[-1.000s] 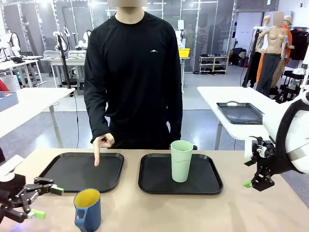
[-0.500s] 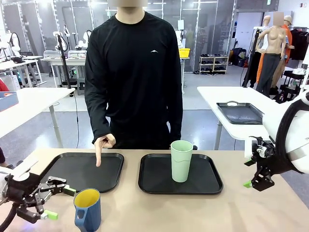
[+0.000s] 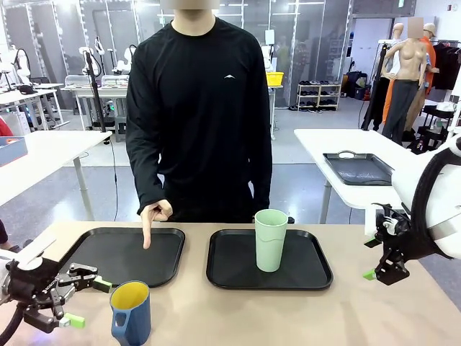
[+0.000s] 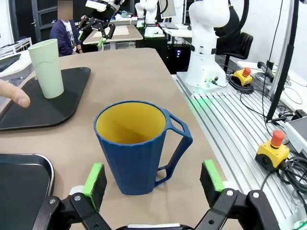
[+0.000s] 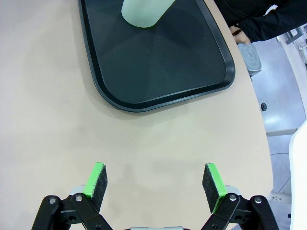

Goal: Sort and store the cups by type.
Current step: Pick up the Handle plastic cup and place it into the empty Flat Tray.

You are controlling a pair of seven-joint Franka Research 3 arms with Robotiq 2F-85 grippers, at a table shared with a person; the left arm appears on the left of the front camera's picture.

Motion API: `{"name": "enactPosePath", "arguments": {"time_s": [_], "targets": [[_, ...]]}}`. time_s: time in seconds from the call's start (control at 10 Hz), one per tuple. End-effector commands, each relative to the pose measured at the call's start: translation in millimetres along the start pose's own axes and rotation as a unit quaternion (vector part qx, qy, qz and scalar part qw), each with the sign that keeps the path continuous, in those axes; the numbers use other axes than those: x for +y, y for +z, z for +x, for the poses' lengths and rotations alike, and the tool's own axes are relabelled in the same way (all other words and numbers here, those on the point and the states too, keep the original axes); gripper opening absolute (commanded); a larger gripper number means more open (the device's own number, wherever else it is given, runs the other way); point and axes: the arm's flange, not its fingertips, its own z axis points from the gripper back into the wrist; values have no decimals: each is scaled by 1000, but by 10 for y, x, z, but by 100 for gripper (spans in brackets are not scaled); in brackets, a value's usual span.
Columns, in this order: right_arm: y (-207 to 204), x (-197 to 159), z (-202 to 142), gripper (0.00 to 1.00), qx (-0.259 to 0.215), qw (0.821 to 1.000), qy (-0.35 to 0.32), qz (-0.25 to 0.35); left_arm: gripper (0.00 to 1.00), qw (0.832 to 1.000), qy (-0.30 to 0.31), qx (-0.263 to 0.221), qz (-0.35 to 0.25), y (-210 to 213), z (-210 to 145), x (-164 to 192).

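Sorting stood half done: tumbler on a tray; mug untrayed, just ahead of the left gripper, fingers wide apart and empty; right gripper likewise.

A large workshop room is stretching out behind a pale wooden table. A grey floor is running back to dark-framed glass partitions, which are catching bright light. On the right, a white table is carrying a black tray. Another white table is standing on the left. Farther back, a low shelf rack is sitting by the partitions (its contents are too small to make out), and a yellow bin is resting to its left. Beside the wooden table, a yellow box with a red button is lying among black cables.
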Motion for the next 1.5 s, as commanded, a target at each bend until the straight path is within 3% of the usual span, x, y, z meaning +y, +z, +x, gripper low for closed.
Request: {"name": "enactPosePath", "arguments": {"time_s": [0.0, 0.4, 0.9, 1.4], "targets": [[-14, 1, 1, 100, 2, 1000, -3, -6, 100, 1000, -16, -26, -2, -60, -88, 134], [-14, 1, 1, 100, 2, 1000, -3, -6, 100, 998, -21, -54, -2, -225, -230, 257], [-14, 1, 1, 100, 2, 1000, -3, -6, 100, 998, -15, -48, -21, -460, -322, 334], [-14, 1, 1, 100, 2, 1000, -3, -6, 100, 999, 6, -42, -32, -395, -93, 363]]}}
